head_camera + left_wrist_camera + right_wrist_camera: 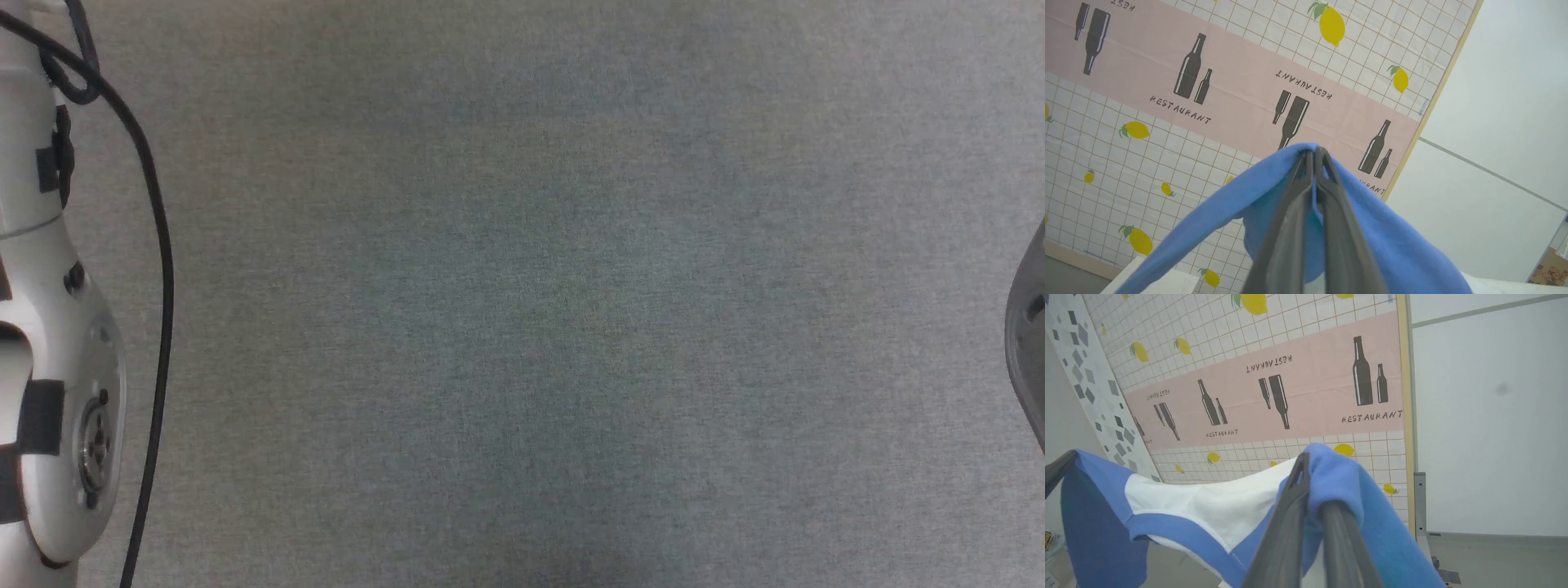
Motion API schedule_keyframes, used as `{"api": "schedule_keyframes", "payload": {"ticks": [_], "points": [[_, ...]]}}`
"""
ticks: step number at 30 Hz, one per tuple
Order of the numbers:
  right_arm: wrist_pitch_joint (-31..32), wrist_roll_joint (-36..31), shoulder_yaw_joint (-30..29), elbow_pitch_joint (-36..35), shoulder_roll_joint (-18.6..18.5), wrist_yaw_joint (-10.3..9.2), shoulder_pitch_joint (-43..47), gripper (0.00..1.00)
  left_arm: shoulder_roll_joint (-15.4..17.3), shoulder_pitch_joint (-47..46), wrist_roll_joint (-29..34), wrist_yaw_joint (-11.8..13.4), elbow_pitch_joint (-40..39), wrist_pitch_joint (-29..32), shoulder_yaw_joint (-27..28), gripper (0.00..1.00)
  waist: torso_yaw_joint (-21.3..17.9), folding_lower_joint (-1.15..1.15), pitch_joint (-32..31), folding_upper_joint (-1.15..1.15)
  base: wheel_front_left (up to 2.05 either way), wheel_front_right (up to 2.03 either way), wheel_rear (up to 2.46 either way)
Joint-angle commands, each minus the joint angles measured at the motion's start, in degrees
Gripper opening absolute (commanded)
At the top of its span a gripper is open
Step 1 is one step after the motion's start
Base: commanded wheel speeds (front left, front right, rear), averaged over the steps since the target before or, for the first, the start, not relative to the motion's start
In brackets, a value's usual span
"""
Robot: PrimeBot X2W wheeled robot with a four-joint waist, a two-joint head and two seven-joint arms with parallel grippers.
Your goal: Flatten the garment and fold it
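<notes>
**Gripping one shirt with both grippers**

Listing the shirt (1220, 506) first: white body, blue sleeves, blue neckband. Spanning the right wrist view from 9 o'clock to 5 o'clock, clear of the floor. White panel just left of centre, blue band curving beneath it toward 7 o'clock, blue fold heaped over the fingers at 6 o'clock. In the left wrist view, plain blue cloth only, falling from the fingertips toward 7 o'clock and 5 o'clock.

Left gripper (1314, 157): narrow, fingers pressed together, pinching a blue fold at the tips, just below centre of its own view.

Right gripper (1310, 469): narrow, clamped on blue cloth. One finger bare on the 9 o'clock side, the other wrapped under the fold.

Dark finger (1057, 469) of the other arm: at 9 o'clock in the right wrist view, meeting the far blue corner of the shirt.

Head view:
- grey surface (522, 327), woven in look
- pale forearm (57, 367) along 9 o'clock
- black cable (159, 245) looping down beside that forearm
- grey rounded part (1029, 343) at 3 o'clock, too little in frame to name

Backdrop in both wrist views:
- patterned cloth (1167, 134), printed with a fine grid, yellow lemons, and a pink band with dark bottles and the word RESTAURANT
- wooden strip (1433, 98) edging that cloth
- white wall (1494, 102) toward 3 o'clock
- mottled grey-and-white panel (1090, 375) toward 10 o'clock in the right wrist view
</notes>
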Motion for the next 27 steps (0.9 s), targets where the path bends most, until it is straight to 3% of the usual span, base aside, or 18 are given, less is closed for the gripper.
{"api": "schedule_keyframes", "payload": {"ticks": [1,10,16,19,23,27], "points": [[-0.9,-0.3,0.2,1.5,0.1,-0.08,-0.6,0.0,0.3,-0.3,-0.8,-0.5,1.1,-0.9,0.6,0.0,-0.4,-0.01,2.3,0.0,0.0,0.0,0.0],[-0.2,1.6,3.9,5.9,-1.0,-0.08,7.6,0.0,-1.6,9.2,-5.2,-4.2,6.5,-4.8,2.9,0.0,3.9,-0.01,2.1,0.0,0.0,0.0,0.0],[-0.3,9.6,7.2,2.2,-5.4,-0.08,23.6,0.0,-5.0,22.1,-10.9,-11.2,7.3,-8.7,5.1,0.0,8.6,-0.01,-4.9,0.0,0.0,0.0,0.0],[-0.8,13.5,7.4,-0.7,-6.6,-0.08,32.2,0.0,-5.9,30.0,-12.2,-13.4,5.8,-9.3,5.1,0.0,10.0,-0.01,-9.1,0.0,0.0,0.0,0.0],[-0.9,18.1,7.7,-5.8,-7.6,-0.08,46.0,0.0,-6.9,44.2,-13.2,-14.0,0.6,-8.8,4.7,0.0,11.3,-0.01,-14.6,0.0,0.0,0.0,0.0],[-1.0,21.9,4.6,-9.7,-6.7,-0.08,59.4,0.0,-8.7,59.3,-15.2,-12.4,-6.6,-7.8,4.8,0.0,11.9,-0.01,-18.8,0.0,0.0,0.0,0.0]]}}
